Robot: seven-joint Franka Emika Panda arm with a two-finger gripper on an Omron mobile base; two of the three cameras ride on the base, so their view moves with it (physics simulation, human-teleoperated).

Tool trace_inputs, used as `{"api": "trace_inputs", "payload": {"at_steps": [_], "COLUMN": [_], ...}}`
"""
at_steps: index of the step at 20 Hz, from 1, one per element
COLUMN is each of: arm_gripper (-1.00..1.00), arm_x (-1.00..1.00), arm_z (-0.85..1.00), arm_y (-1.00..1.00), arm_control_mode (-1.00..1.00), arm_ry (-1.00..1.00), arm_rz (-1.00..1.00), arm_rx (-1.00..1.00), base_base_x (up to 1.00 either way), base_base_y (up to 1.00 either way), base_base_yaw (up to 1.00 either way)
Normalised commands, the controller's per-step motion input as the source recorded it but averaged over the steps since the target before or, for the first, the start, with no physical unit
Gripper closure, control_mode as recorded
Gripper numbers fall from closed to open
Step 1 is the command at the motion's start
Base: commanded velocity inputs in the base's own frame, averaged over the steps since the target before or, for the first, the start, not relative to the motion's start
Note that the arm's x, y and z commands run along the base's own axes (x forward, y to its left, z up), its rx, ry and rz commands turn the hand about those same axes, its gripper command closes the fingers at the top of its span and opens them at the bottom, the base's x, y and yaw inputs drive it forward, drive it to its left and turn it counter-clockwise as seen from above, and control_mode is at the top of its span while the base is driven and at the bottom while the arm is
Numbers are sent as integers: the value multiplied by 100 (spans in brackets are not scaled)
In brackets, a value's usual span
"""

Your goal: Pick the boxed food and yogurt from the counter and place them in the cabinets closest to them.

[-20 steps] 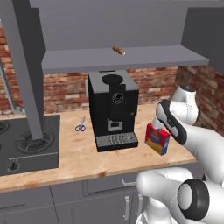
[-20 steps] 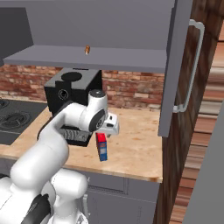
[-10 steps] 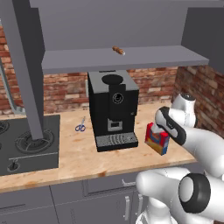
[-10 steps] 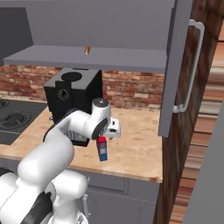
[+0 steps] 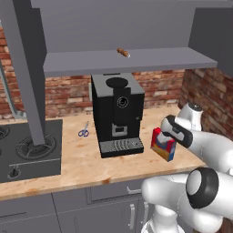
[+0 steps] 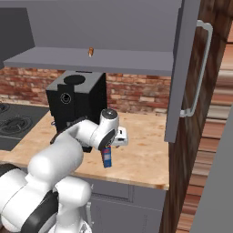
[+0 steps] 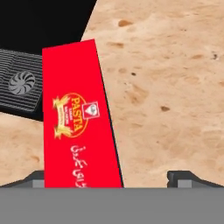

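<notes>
The hand (image 7: 113, 178) hangs over the boxed food (image 7: 79, 118) with its fingers spread apart, one tip on each side of the red carton's top edge and not yet pinching it, presumably lined up for a grasp. The box stands upright on the counter (image 5: 82, 159), just right of the coffee machine (image 5: 117, 113), beneath the open cabinets (image 5: 127, 61).
</notes>
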Motion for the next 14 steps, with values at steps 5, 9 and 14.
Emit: {"api": "trace_inputs", "payload": {"at_steps": [5, 9, 14], "arm_gripper": [100, 100, 100], "arm_x": [0, 0, -1], "arm_z": [-20, 0, 29], "arm_y": [-1, 0, -3], "arm_control_mode": [-100, -100, -100], "arm_ry": [0, 0, -3], "arm_rz": [3, 0, 0], "arm_rx": [0, 0, 4], "base_base_x": [0, 0, 0], "base_base_y": [0, 0, 0], "base_base_yaw": [0, 0, 0]}}
